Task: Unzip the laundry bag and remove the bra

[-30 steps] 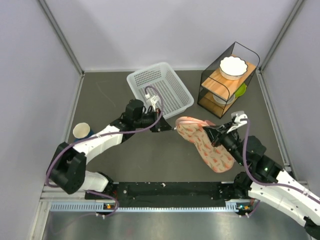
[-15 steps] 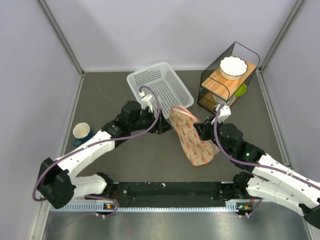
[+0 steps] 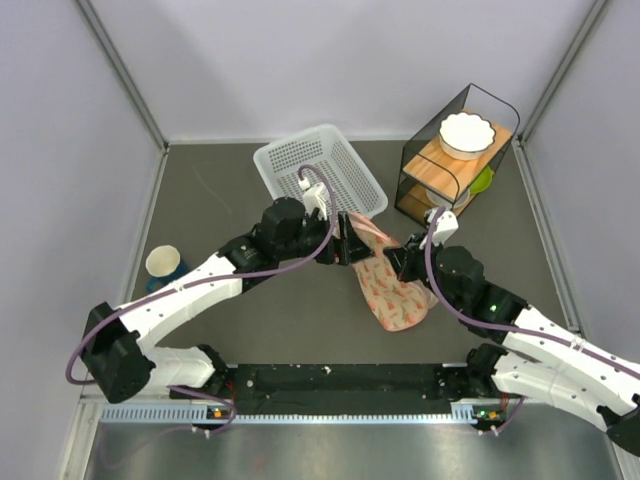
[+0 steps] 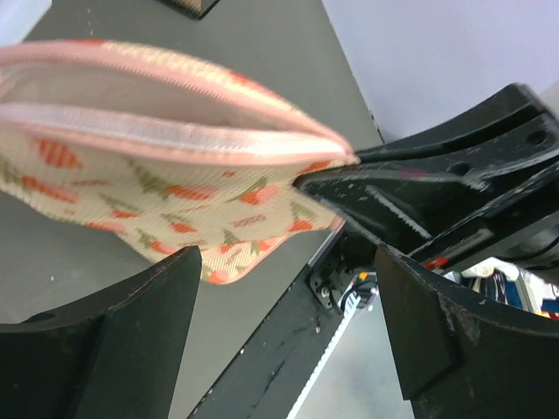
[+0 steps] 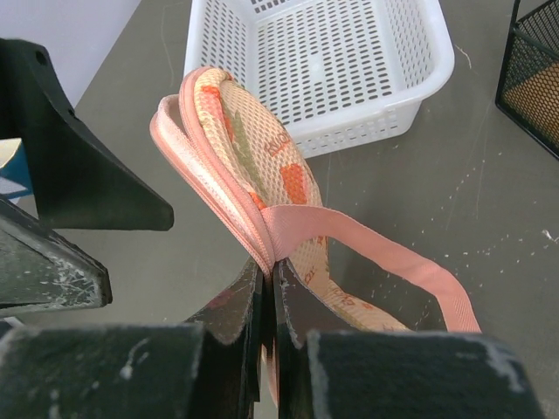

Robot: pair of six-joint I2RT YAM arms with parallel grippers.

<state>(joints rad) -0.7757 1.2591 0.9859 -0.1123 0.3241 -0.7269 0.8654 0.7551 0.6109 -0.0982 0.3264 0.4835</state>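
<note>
The laundry bag (image 3: pixel 395 295), beige-pink with red-orange prints and pink trim, hangs tilted over the table centre. My right gripper (image 3: pixel 408 265) is shut on its top edge, and in the right wrist view the jaws (image 5: pixel 269 279) pinch the pink zip seam of the laundry bag (image 5: pixel 253 148) beside a loose pink strap (image 5: pixel 384 253). My left gripper (image 3: pixel 352 243) stands open just left of the bag's upper end. In the left wrist view the open gripper (image 4: pixel 288 349) holds nothing, and the laundry bag (image 4: pixel 157 148) gapes slightly along its zip. The bra is hidden.
A white perforated basket (image 3: pixel 320 170) stands behind the bag. A black wire rack (image 3: pixel 455 160) with a white bowl (image 3: pixel 467 133) is at the back right. A paper cup (image 3: pixel 165 263) sits at the left. The black base rail (image 3: pixel 340 380) runs along the near edge.
My left gripper has opened and let go of the bag's end. The right gripper has carried the bag left, so it now hangs steeper, closer to the left gripper.
</note>
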